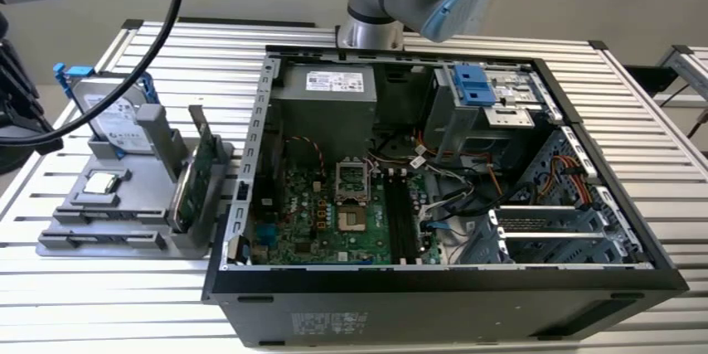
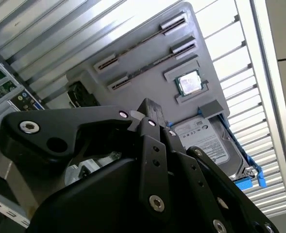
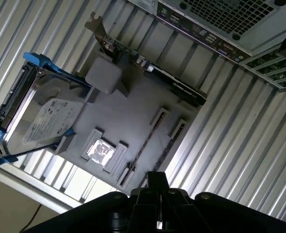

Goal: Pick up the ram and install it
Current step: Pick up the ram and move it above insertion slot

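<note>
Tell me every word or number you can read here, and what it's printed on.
No text is legible.
Label on the hard drive: too small.
Sticker on the power supply: blurred.
Sticker on the computer case wall: blurred.
Marking on the expansion card: too small.

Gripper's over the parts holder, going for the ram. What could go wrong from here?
1. Two thin ram sticks sit side by side in the grey holder; the gripper could catch both.
2. The upright expansion card and hard drive stand close by and might be clipped.
3. Loose cables lie beside the memory slots and could snag.
</note>
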